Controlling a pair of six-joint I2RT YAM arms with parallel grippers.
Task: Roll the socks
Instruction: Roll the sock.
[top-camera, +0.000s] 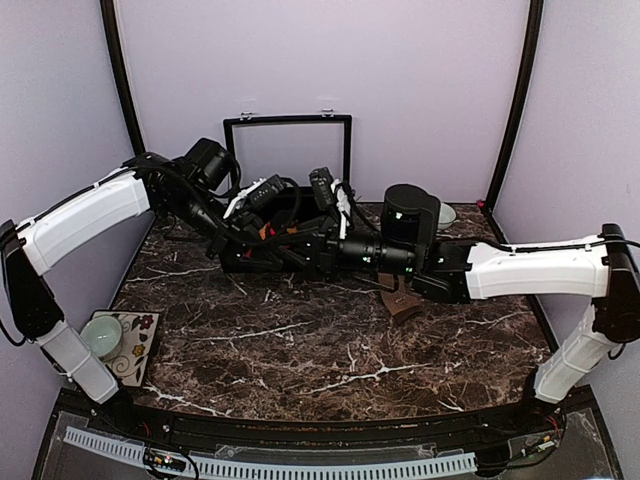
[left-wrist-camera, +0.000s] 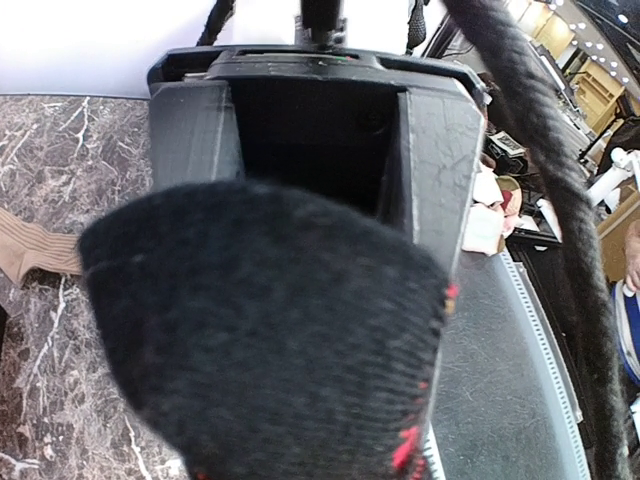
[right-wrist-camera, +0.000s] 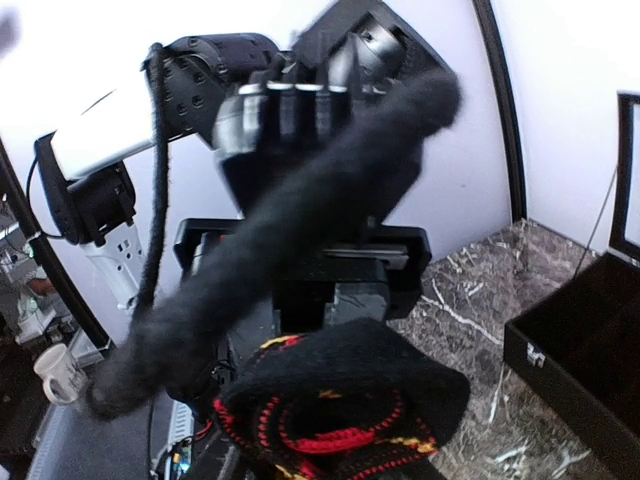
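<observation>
On the marble counter (top-camera: 300, 350) the tan sock (left-wrist-camera: 35, 250) lies unrolled. The left gripper (left-wrist-camera: 318, 190) clasps the bunched argyle sock (right-wrist-camera: 340, 400), already rolled up; the right gripper (top-camera: 310, 255) is too hidden to tell its state.

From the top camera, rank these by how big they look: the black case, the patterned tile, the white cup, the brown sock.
1. Black case
2. Patterned tile
3. White cup
Unranked: brown sock, which is mostly hidden under the right arm.
</observation>
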